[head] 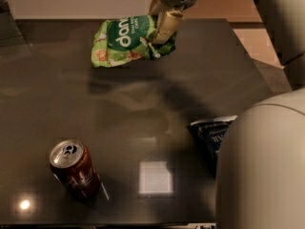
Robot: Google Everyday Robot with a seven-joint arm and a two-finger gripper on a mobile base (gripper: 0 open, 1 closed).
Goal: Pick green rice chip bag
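Your gripper [161,32] holds the green bag [125,39] by its right end, up off the table [57,94].

The gripper is at the top of the view, pointing down. Its two pale fingers [167,26] are pressed narrow on the crumpled right edge of the bag. The rest of the bag hangs out to the left of the gripper, and you can see the dark-green oval with white letters and the tan chip pictures at its far left corner. Its shadow lies on the table under the gripper. The can [74,168] stands upright, well apart from the gripper, toward the near edge and to the left. The blue bag [212,135] lies nearer the camera than the gripper and to its right, partly hidden behind the robot's pale body [262,171].
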